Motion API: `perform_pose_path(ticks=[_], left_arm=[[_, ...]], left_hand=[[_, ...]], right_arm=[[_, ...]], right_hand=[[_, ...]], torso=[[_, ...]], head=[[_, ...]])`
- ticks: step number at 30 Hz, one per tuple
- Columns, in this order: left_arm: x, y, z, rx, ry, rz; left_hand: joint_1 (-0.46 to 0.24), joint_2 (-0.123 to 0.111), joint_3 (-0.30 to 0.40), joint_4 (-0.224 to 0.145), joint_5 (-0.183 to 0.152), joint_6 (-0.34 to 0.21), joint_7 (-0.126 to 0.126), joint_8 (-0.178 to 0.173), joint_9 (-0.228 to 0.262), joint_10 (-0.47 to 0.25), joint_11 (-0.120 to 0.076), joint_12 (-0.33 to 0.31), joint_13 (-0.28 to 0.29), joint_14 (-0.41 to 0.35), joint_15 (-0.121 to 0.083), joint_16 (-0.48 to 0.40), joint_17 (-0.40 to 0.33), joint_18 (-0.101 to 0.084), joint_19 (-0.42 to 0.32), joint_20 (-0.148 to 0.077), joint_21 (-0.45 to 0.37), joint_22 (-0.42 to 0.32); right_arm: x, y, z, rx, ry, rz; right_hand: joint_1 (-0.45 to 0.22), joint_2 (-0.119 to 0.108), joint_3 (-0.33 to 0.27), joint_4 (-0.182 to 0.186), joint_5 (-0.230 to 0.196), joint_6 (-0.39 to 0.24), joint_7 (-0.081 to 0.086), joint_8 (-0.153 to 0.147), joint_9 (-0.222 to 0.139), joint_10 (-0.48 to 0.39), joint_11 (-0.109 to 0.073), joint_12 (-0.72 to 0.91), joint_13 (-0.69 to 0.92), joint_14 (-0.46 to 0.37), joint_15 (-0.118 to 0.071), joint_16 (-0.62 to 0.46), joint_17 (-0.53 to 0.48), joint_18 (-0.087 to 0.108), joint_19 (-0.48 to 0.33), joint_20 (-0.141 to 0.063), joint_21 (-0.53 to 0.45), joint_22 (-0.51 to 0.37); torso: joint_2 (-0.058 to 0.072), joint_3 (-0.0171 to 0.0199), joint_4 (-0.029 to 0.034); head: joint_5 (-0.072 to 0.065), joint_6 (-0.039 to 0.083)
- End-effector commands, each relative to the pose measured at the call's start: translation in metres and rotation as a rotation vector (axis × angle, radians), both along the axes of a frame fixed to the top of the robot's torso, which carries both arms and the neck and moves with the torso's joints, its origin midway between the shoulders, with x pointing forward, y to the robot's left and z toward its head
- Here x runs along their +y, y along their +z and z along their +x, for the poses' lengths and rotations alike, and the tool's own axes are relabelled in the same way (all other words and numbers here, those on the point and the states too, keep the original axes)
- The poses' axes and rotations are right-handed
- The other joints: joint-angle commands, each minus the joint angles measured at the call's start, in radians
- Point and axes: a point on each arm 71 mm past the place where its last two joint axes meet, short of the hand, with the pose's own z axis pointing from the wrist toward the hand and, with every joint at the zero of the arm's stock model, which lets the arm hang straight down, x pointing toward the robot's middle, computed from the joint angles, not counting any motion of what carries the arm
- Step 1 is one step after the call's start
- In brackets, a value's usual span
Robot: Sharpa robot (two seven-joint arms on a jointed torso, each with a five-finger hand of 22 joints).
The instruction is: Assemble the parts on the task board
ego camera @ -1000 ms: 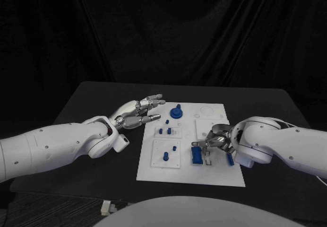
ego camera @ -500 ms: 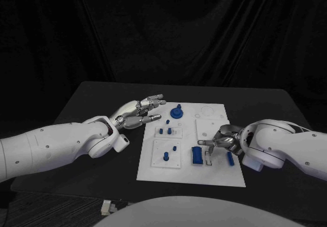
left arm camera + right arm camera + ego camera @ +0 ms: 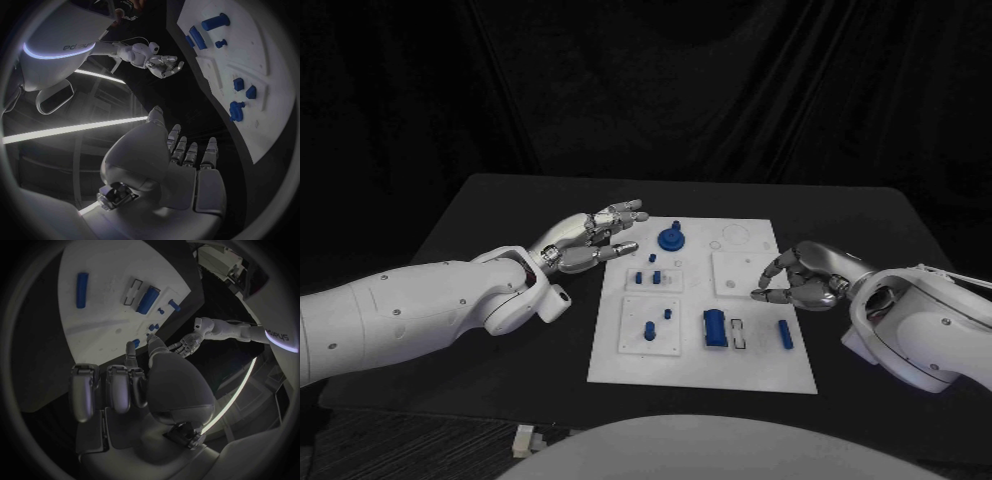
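Observation:
The white task board (image 3: 769,370) lies in the middle of the black table. On it stand a blue round knob (image 3: 674,238), several small blue pegs (image 3: 655,275), a blue block (image 3: 714,327) and a blue bar (image 3: 785,333). My left hand (image 3: 596,236) hovers off the board's far left corner, fingers spread and holding nothing. My right hand (image 3: 798,280) sits at the board's right edge, fingers curled in with nothing in them. The right wrist view shows the curled fingers (image 3: 119,387), the blue bar (image 3: 82,282) and the blue block (image 3: 149,299).
The black table (image 3: 502,210) reaches well beyond the board on both sides. A white slot piece (image 3: 738,333) lies between the block and the bar. The left wrist view shows my left hand (image 3: 181,165) beside the board (image 3: 262,75).
My right hand has drawn back from above the blue block to the board's right edge and farther from me. The blue block stays on the board. The left hand has not moved.

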Motion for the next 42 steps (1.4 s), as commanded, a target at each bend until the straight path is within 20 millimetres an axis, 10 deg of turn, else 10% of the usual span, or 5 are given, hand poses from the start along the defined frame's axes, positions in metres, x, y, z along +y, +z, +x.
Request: perform_pose_path(ticks=[1, 5, 9, 21, 42], left_arm=[[-0.003, 0.005, -0.002, -0.047, -0.038, -0.053], [-0.003, 0.005, -0.002, -0.047, -0.037, -0.053], [-0.002, 0.005, -0.002, -0.046, -0.036, -0.052], [-0.001, 0.004, -0.002, -0.039, -0.034, -0.047], [-0.002, 0.003, -0.002, -0.031, -0.04, -0.046]], left_hand=[[0.004, 0.009, 0.006, -0.001, 0.004, 0.002, 0.001, -0.002, 0.0, 0.002, 0.005, 0.004, 0.0, 0.0, 0.007, -0.004, -0.001, 0.019, 0.005, 0.001, 0.005, 0.002], [0.007, 0.009, 0.006, -0.001, 0.009, 0.004, 0.001, -0.001, 0.0, 0.002, 0.006, 0.006, 0.0, 0.0, 0.008, -0.003, -0.001, 0.019, 0.007, 0.002, 0.007, 0.004], [0.008, 0.01, 0.007, -0.001, 0.016, 0.006, 0.003, -0.001, 0.0, 0.005, 0.009, 0.016, 0.001, 0.002, 0.008, -0.003, 0.0, 0.019, 0.009, 0.003, 0.008, 0.006], [0.01, 0.01, 0.007, -0.001, 0.01, 0.024, 0.008, 0.002, 0.002, 0.009, 0.013, 0.024, 0.002, 0.003, 0.008, -0.002, 0.0, 0.019, 0.012, 0.005, 0.01, 0.007], [0.015, 0.01, 0.008, -0.002, 0.01, 0.039, 0.013, 0.005, 0.004, 0.01, 0.019, 0.027, 0.002, 0.004, 0.009, -0.002, 0.001, 0.017, 0.009, 0.005, 0.008, 0.003]], right_arm=[[-0.005, 0.006, -0.001, -0.156, 0.034, -0.074], [-0.016, 0.001, -0.002, -0.122, -0.016, -0.138], [-0.024, -0.005, -0.003, -0.053, -0.056, -0.217], [-0.029, -0.024, 0.001, 0.124, -0.034, -0.382], [-0.024, -0.039, 0.011, 0.207, -0.006, -0.461]], right_hand=[[-0.007, 0.006, -0.014, 0.021, -0.016, 0.016, 0.001, 0.011, -0.013, 0.102, 0.006, -0.004, 0.251, 0.072, 0.007, -0.001, 0.073, -0.013, 0.088, 0.008, 0.007, 0.251], [-0.065, 0.026, -0.043, 0.087, 0.024, 0.065, -0.009, 0.043, -0.023, 0.104, -0.001, 0.003, 0.263, 0.074, 0.001, 0.004, 0.084, -0.016, 0.092, 0.005, 0.018, 0.254], [-0.115, -0.003, -0.081, 0.119, 0.127, 0.094, -0.025, 0.071, -0.019, 0.104, -0.018, 0.003, 0.263, 0.07, -0.003, -0.003, 0.065, -0.009, 0.081, -0.001, -0.007, 0.245], [-0.176, 0.022, -0.107, 0.116, 0.005, 0.188, -0.072, 0.184, 0.087, 0.104, -0.058, 0.003, 0.263, 0.066, -0.038, -0.013, 0.041, -0.001, 0.067, -0.031, -0.036, 0.234], [-0.104, 0.028, -0.099, 0.081, 0.031, 0.152, -0.055, 0.101, 0.061, 0.102, -0.045, -0.005, 0.25, 0.061, -0.029, -0.028, 0.008, 0.002, 0.061, -0.027, -0.051, 0.23]], torso=[[0.004, -0.0001, 0.0], [0.006, -0.0001, -0.0023], [0.004, 0.0, -0.0032], [0.003, -0.0005, -0.0002], [0.002, -0.0005, 0.0]], head=[[-0.005, 0.0], [-0.005, 0.0], [-0.003, 0.0], [-0.008, 0.0], [-0.011, 0.0]])
